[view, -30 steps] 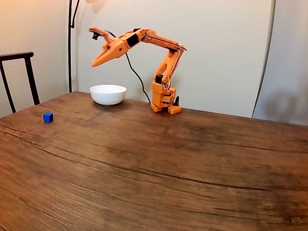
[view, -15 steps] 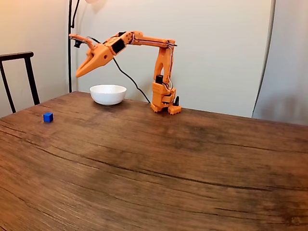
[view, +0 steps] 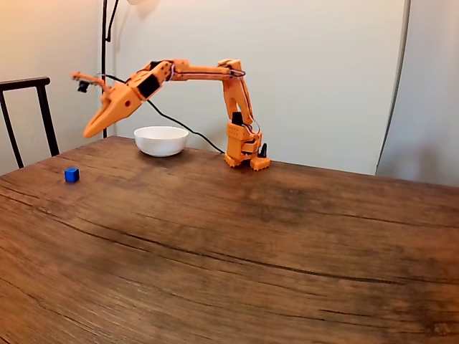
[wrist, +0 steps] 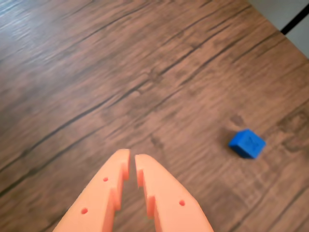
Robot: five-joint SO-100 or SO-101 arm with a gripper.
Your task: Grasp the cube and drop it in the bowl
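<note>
Sitting: cube (view: 72,174) alone on the table (view: 287,244), near its left edge in the fixed view, well apart from the bowl (view: 161,140).
Bowl: beside the arm's base, empty as far as I can tell.
Claw: gripper (view: 87,133) hangs high between cube and bowl, nearly closed, a thin slit, holding nothing.
Why: likely reaching out for the grasp.
Wrist view: cube (wrist: 247,143) lies right of the tips (wrist: 132,163).
Fixed view: shows height.

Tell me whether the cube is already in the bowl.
No: in the fixed view the cube sits on the table, left of the bowl, with the claw above it.
</note>
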